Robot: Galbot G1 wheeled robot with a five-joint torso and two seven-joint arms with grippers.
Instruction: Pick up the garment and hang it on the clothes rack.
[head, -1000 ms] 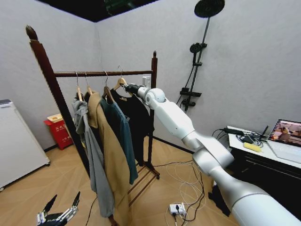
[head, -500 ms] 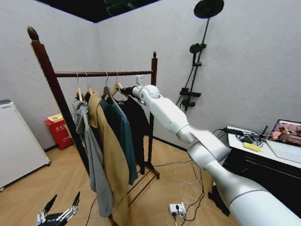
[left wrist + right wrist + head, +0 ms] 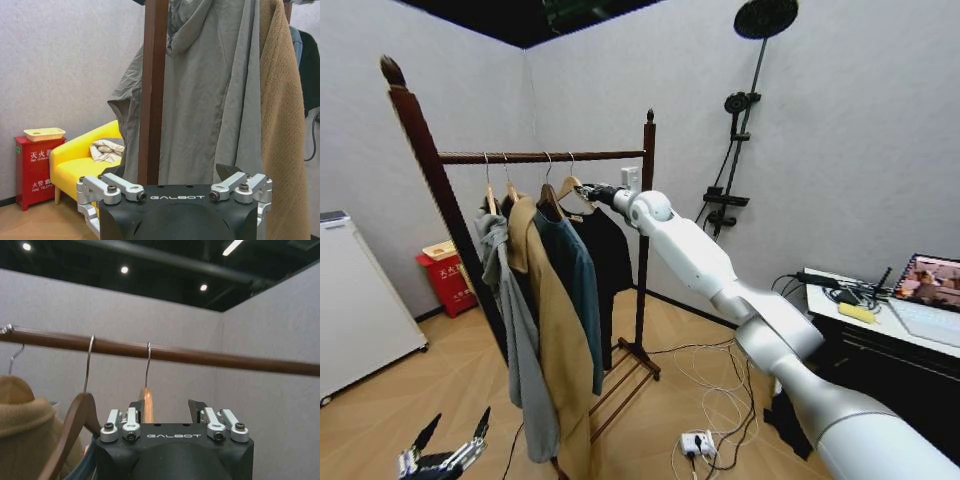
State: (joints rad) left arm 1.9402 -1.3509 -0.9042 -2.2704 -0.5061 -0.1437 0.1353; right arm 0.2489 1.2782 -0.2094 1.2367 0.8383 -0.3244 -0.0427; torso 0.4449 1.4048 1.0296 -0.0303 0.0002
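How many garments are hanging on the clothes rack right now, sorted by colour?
Grey hoodie: 1
Tan coat: 1
Teal-blue coat: 1
Black garment: 1
Total: 4 on the clothes rack

1. The rail (image 3: 200,359) of the rack crosses the whole picture, dark brown against a grey wall.
2. Metal hooks hang over the rail, among them the hook (image 3: 147,365) of a light hanger (image 3: 146,407), and beside it the hook (image 3: 88,367) of a dark hanger (image 3: 70,435).
3. The right gripper (image 3: 165,412) sits below the rail, fingers parted, the light hanger's neck between them near one finger.
4. A tan coat (image 3: 22,440) hangs beside the dark hanger.
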